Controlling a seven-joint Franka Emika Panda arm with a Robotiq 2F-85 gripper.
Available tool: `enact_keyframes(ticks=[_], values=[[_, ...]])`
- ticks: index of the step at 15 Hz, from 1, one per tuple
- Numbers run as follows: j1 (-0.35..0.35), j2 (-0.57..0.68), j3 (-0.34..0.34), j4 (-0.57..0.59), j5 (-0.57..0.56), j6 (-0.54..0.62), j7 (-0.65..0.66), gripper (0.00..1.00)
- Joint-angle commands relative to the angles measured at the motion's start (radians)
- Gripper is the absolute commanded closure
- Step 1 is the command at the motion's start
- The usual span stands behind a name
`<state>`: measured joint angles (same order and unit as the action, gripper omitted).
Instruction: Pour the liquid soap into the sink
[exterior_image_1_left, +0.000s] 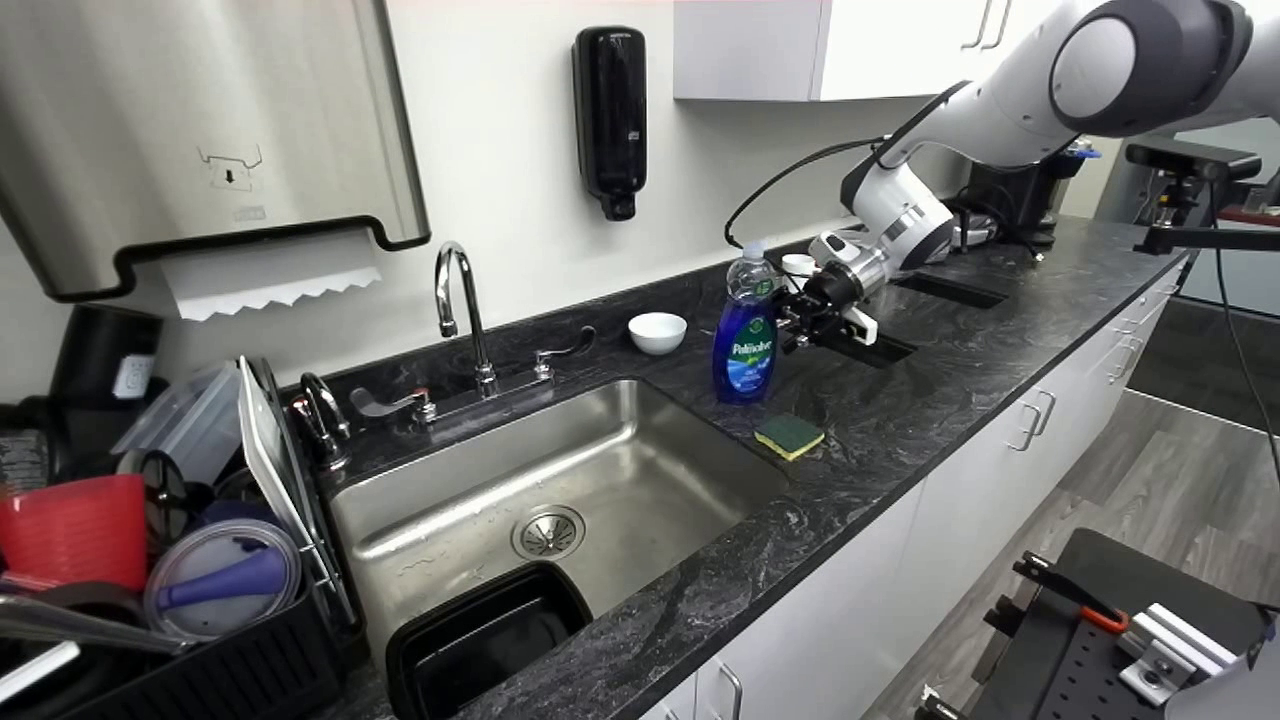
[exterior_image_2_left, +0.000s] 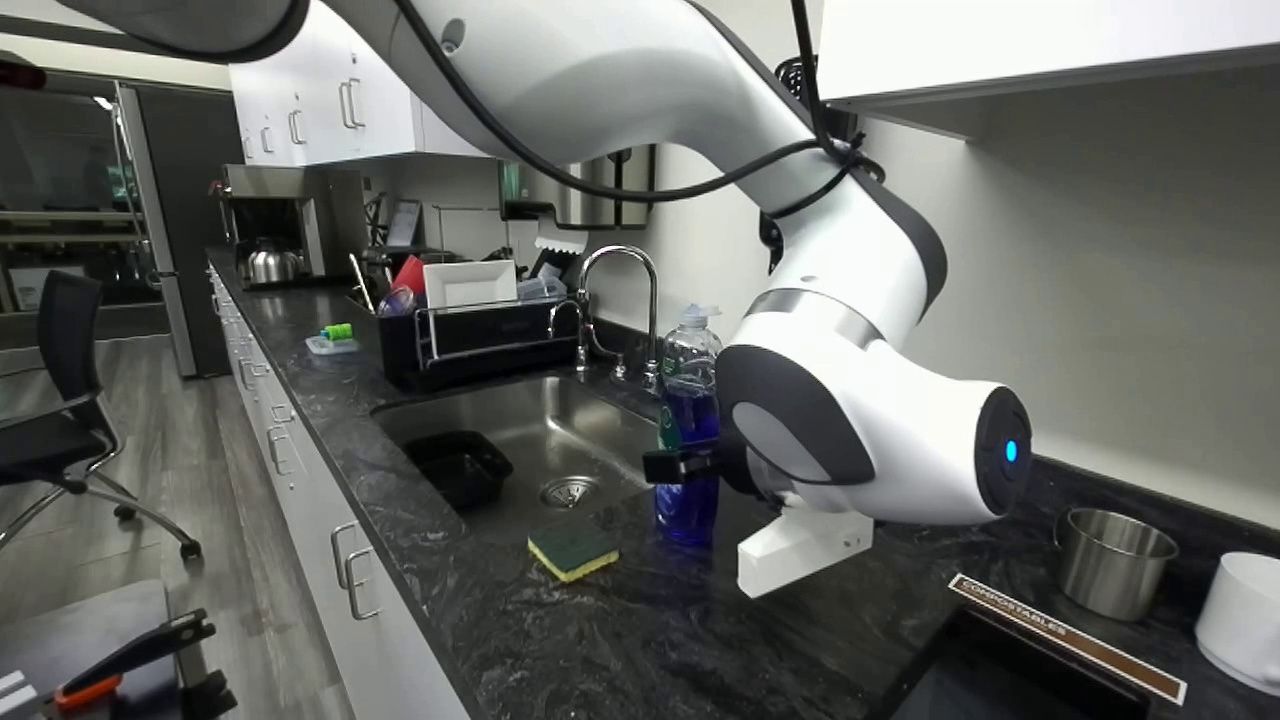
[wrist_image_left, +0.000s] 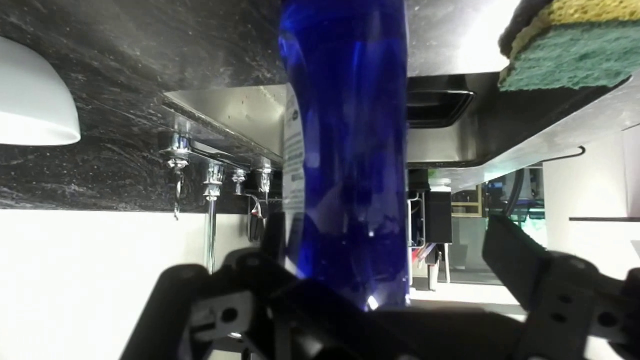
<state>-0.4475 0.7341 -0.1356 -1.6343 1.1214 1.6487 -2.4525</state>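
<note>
the bottle of liquid soap (exterior_image_1_left: 745, 335) is stood upright on the counter (exterior_image_1_left: 870, 425), just beside the sink (exterior_image_1_left: 640, 490). the jaws are spread to either side of it, ungripped, a gap being shown on one side in the wrist view. seemingly, only the approach is done; grasping, lifting and pouring are left.

In the wrist view, the wall (wrist_image_left: 90, 280) glares washed-out white while the claw (wrist_image_left: 387, 232) looks blurred.
</note>
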Motion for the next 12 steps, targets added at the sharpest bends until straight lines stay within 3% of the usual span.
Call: enact_keyframes(ticks=[1,12], values=[[-0.019,0.039,0.012,0.045,0.023,-0.069,-0.027,0.0],[-0.034,0.093,0.002,0.07,0.088,-0.14,-0.031,0.0]])
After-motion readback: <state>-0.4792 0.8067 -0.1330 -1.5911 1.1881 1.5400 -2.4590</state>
